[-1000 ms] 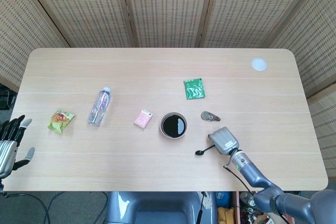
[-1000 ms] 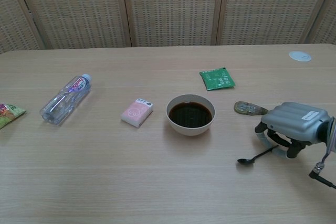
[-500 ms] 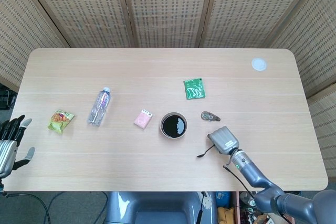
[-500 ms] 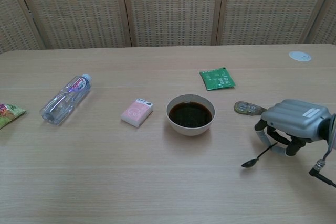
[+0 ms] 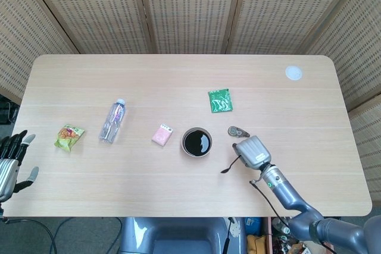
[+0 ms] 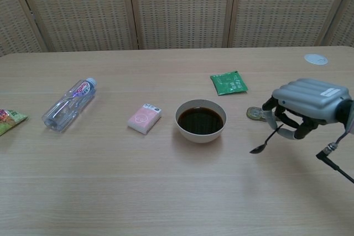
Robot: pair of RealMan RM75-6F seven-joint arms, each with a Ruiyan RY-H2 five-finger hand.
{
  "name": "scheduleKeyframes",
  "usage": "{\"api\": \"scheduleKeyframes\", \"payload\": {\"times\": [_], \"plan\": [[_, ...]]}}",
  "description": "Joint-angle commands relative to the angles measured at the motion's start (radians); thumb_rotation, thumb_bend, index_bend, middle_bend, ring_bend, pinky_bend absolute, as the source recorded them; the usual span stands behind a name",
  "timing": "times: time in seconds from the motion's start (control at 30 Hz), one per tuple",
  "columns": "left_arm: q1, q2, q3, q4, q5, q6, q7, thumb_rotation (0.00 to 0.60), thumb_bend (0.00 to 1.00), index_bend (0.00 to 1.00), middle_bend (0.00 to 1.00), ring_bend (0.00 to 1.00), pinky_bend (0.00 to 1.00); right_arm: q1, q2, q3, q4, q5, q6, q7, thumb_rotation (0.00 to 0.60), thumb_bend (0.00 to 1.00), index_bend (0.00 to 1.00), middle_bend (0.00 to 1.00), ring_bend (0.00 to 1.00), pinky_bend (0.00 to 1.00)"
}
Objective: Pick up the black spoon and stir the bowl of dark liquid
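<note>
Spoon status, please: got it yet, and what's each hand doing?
Right hand holds black spoon, lifted off table. Left hand idle at table edge. Bowl just left of spoon; path clear.

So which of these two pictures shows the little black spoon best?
The chest view: the black spoon hangs from the right hand, its bowl end clear against the table. The head view shows the spoon only as a thin dark sliver beside that hand.

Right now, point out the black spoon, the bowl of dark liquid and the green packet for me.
black spoon (image 6: 258, 148), chest view, on its scoop end below the hand.
bowl of dark liquid (image 6: 200, 132), chest view, on its white outer wall.
green packet (image 5: 219, 100), head view, on the middle of its face.
</note>
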Motion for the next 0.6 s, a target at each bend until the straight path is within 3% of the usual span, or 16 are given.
{"api": "scheduleKeyframes", "payload": {"times": [0.03, 0.33, 0.6], "plan": [[0.000, 0.000, 0.000, -0.001, 0.001, 0.000, 0.000, 0.600, 0.41, 0.05, 0.00, 0.00, 0.00, 0.008, 0.027, 0.036, -0.039, -0.002, 0.037, -0.003, 0.600, 0.61, 0.72, 0.87, 0.93, 1.00], [-0.004, -0.002, 0.000, -0.005, 0.006, -0.001, 0.005, 0.600, 0.41, 0.05, 0.00, 0.00, 0.00, 0.037, 0.029, 0.110, -0.082, -0.005, 0.114, -0.034, 0.600, 0.61, 0.73, 0.87, 0.93, 1.00], [-0.002, 0.002, 0.000, -0.005, 0.005, 0.001, 0.004, 0.600, 0.41, 0.05, 0.00, 0.00, 0.00, 0.068, -0.047, 0.129, -0.004, -0.065, 0.206, -0.086, 0.600, 0.61, 0.74, 0.87, 0.93, 1.00]]}}
